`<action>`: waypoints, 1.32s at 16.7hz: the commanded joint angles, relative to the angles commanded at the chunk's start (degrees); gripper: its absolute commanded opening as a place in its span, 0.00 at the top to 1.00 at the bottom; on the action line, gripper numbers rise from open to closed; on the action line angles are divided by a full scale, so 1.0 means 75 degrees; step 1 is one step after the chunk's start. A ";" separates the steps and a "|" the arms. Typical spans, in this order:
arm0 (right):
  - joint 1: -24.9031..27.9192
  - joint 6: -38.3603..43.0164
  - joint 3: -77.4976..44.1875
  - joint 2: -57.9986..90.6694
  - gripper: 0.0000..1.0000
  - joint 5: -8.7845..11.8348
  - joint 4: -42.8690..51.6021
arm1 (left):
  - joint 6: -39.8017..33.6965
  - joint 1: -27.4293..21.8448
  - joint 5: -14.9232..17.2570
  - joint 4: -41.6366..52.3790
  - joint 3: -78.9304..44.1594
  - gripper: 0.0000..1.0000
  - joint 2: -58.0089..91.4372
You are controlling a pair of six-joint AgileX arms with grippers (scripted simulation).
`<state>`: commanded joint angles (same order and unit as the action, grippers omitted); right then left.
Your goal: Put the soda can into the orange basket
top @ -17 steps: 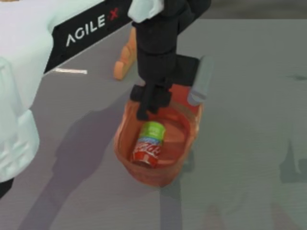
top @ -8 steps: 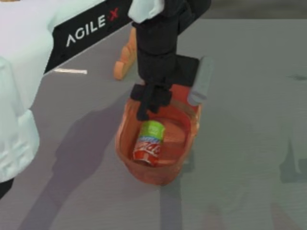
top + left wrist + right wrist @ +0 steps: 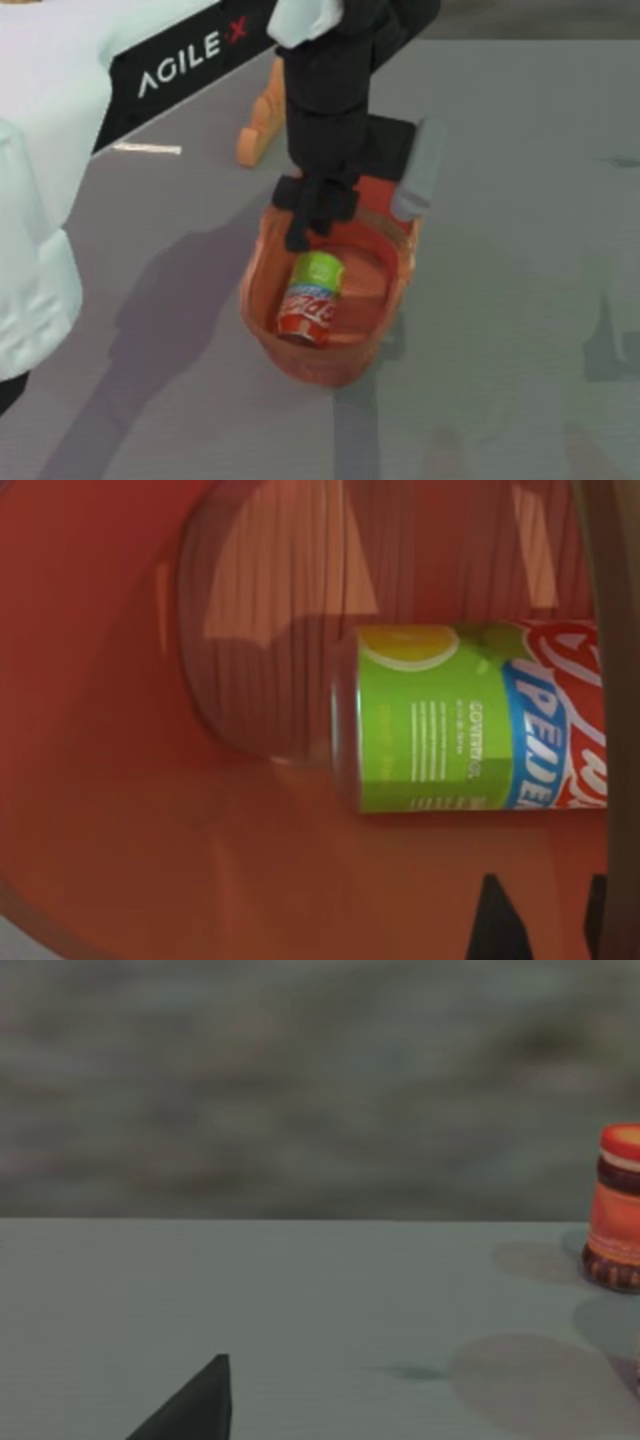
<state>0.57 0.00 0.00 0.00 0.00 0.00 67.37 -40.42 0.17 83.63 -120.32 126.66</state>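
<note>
Can (image 3: 311,297) is seen lying on its side inside basket (image 3: 262,300), on the slatted bottom, green end toward 12 o'clock, red end toward 6. Can is not gripped. L gripper (image 3: 300,235) is held over basket's 12 o'clock rim, just above can's green end; jaw state can't be told, fingers are masked by the arm. Wrist view: can (image 3: 470,720) is shown resting against basket wall (image 3: 110,780), dark fingertips (image 3: 495,925) clear of it. R gripper (image 3: 195,1405): only one dark tip is visible over the table (image 3: 300,1290); a small orange jar (image 3: 617,1210) stands at table's far edge.
</note>
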 joint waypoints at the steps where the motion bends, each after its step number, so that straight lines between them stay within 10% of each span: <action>1: 0.0000 0.0000 0.0000 0.0000 0.00 0.0000 0.0000 | 0.0000 0.0000 0.0000 0.0000 0.0000 1.00 0.0000; 22: 0.0000 0.0000 0.0000 0.0000 0.00 0.0000 0.0000 | 0.0215 0.0319 -0.0004 0.1165 -0.1147 1.00 -0.0001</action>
<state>0.57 0.00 0.00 0.00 0.00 0.00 68.98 -38.02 0.14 92.37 -128.92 126.65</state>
